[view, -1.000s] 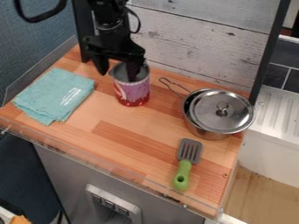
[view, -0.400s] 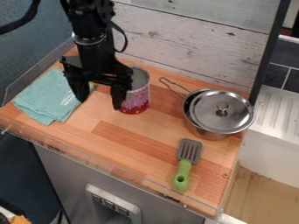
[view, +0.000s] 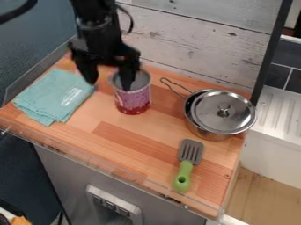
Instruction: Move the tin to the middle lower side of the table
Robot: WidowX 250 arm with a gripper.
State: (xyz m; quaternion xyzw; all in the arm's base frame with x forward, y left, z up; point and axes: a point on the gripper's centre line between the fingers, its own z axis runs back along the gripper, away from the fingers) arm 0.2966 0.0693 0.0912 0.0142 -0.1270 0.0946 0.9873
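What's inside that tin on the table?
Inside the tin, some grey wall shows. One finger of the black gripper crosses its open mouth. The bottom is hidden, so I can't tell what lies there.

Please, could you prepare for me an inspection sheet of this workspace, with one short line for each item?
Surface: wooden tabletop, striped grain.
Job's things: tin upright, open at the top, near the back, not at the lower middle side.
Clutter: folded cloth on the left; pan with lid; spatula in front of the pan.
Gripper: open, one finger at the tin's mouth; contact unclear.
Cables: black cable, upper left.
Surroundings: plank panel behind.
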